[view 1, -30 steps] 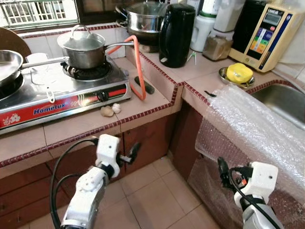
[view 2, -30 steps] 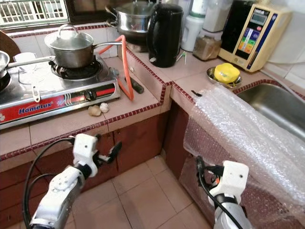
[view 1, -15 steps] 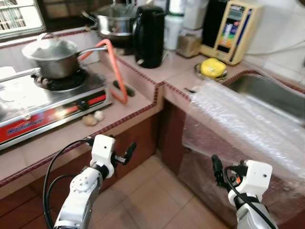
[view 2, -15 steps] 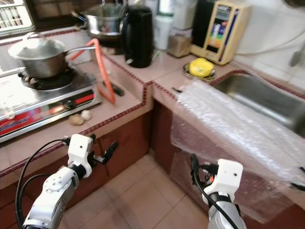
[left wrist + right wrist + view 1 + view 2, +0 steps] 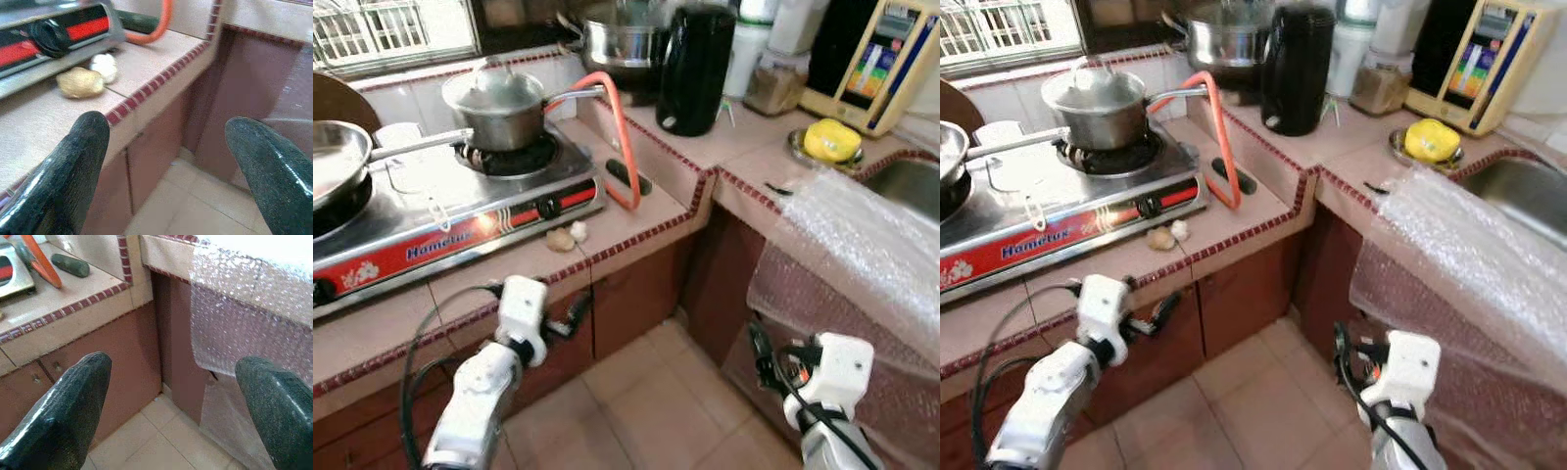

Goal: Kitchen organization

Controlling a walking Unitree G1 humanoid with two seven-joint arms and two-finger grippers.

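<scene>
Tiled counter (image 5: pixel 636 211) with gas stove (image 5: pixel 440 211)

Two garlic pieces (image 5: pixel 561 237) lie beside the stove (image 5: pixel 431 211).

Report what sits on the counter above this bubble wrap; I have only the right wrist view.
Observer: A yellow object in a metal dish, beside the sink.
Operator: Name what is on the stove.
Observer: A lidded saucepan sits on the right burner of the gas stove.
Operator: Give the left pincer's state.
Observer: The left pincer is open and empty, below the counter edge where two small bulbs lie.
</scene>
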